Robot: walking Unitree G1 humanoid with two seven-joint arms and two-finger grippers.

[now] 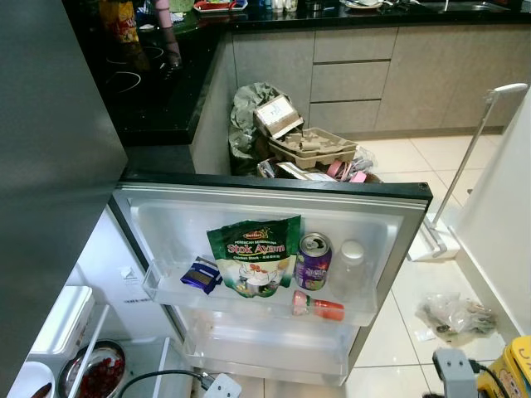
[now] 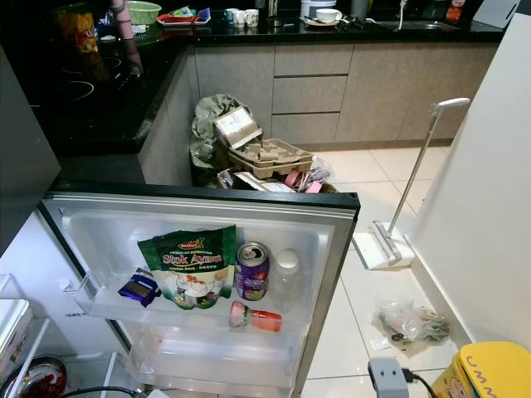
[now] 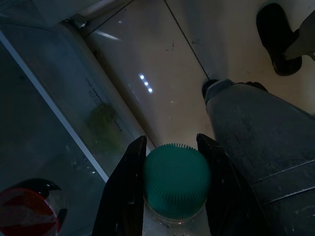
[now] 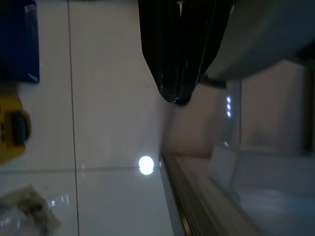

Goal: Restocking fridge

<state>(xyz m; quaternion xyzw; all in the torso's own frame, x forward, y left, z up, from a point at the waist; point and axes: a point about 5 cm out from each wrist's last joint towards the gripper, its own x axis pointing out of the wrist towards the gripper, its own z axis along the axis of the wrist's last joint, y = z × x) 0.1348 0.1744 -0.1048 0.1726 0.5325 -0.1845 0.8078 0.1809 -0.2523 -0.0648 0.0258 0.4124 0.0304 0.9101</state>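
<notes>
Ribbed green-capped bottle (image 3: 176, 184) between left gripper's (image 3: 173, 189) black jaws.

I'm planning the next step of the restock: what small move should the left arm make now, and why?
Probably lift the left end effector toward the open door shelf. It is shut on a green-capped bottle low over the floor, and the lower shelf shows a free stretch below the blue packet, the Stok Ayam pouch and purple can.
</notes>
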